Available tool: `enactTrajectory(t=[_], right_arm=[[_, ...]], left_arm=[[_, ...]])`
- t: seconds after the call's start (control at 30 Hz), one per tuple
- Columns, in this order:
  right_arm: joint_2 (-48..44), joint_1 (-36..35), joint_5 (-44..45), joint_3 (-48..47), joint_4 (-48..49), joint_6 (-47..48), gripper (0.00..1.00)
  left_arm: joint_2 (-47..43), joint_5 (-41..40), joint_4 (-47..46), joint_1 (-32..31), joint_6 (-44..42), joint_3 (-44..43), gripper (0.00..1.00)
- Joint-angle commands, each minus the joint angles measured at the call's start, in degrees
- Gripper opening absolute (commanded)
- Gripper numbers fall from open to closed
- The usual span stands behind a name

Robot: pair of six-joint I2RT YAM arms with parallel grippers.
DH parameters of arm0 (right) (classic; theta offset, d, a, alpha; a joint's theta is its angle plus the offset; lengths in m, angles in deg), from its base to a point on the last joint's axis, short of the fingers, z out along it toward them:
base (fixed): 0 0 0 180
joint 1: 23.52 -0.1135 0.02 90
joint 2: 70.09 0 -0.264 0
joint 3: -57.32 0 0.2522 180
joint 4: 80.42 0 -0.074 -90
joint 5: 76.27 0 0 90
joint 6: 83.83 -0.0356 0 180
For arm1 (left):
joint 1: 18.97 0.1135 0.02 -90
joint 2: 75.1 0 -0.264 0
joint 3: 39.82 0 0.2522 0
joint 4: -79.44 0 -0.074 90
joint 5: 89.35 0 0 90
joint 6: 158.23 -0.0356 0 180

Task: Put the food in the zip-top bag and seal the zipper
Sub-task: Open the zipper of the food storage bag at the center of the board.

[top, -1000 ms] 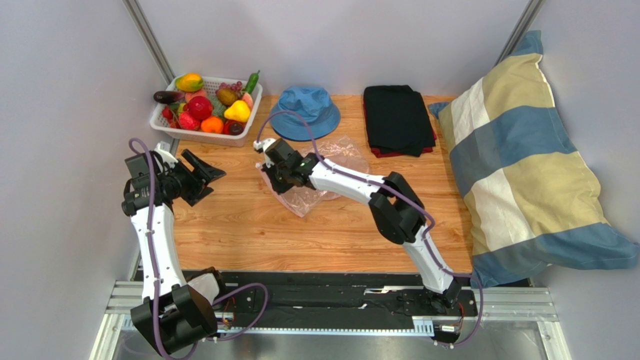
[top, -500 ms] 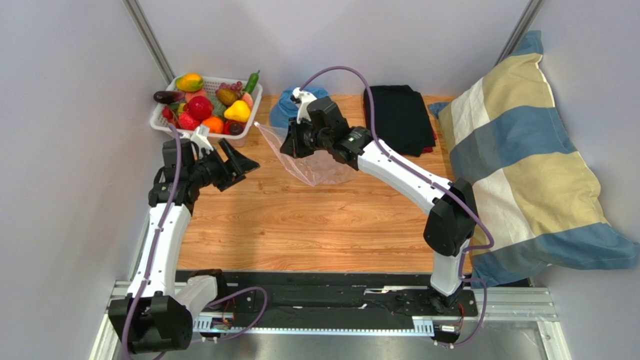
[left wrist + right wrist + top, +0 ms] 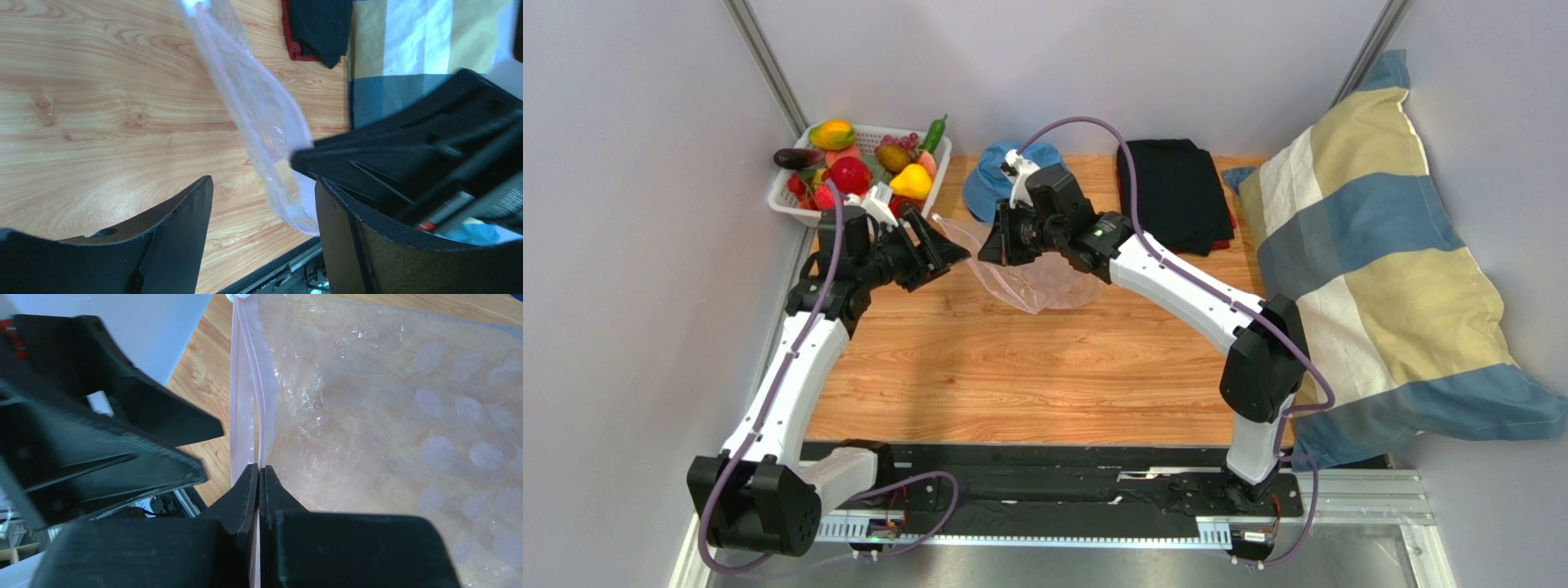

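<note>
- My right claw [image 3: 259, 478] is closed on the zipper [image 3: 244, 392] of the zip-top bag [image 3: 380, 416], which hangs over the tabletop [image 3: 1014, 368].
- My left claw [image 3: 263, 187] is spread wide; the bag's zipper edge lies just ahead, running away from it.
- The food [image 3: 854, 174] sits in the basket [image 3: 784, 200], nearer my left arm.

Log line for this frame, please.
right gripper shut on zipper, holding zip-top bag up | left gripper open, facing bag, no grip | food in white basket | bag empty
</note>
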Motion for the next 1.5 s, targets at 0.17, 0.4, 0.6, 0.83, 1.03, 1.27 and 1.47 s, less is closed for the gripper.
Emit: enactTrajectory(t=[0.17, 0.4, 0.6, 0.83, 1.03, 1.27, 1.47], right_arm=[[-5.7, -0.1, -2.8, 0.1, 4.0, -5.4, 0.00], [-7.7, 1.3, -1.7, 0.6, 2.7, -6.5, 0.00], [-9.2, 2.9, 9.7, 4.0, -3.8, 7.2, 0.00], [-9.0, 5.3, 4.9, 2.6, -9.7, 14.1, 0.31], [-6.8, 5.3, 1.2, -6.9, -16.0, 13.1, 0.88], [-4.6, 5.3, -2.1, -9.5, -18.7, 15.4, 0.85], [-4.8, 4.4, -7.9, -11.6, -19.7, 13.7, 0.94]], left_arm=[[3.5, -3.1, 1.2, -2.2, -1.5, -3.3, 0.64], [3.4, -6.5, 8.0, -2.4, -6.6, -3.6, 0.42], [-1.2, -3.7, 8.4, -2.4, -9.7, -6.3, 0.00], [-0.1, -2.5, 10.5, -5.5, -10.1, -9.8, 0.00], [1.9, -3.3, 9.8, -7.3, -9.8, -11.8, 0.00], [3.7, -1.8, 9.9, -7.5, -9.4, -14.6, 0.00], [5.0, -2.5, 10.5, -7.5, -9.0, -15.7, 0.00]])
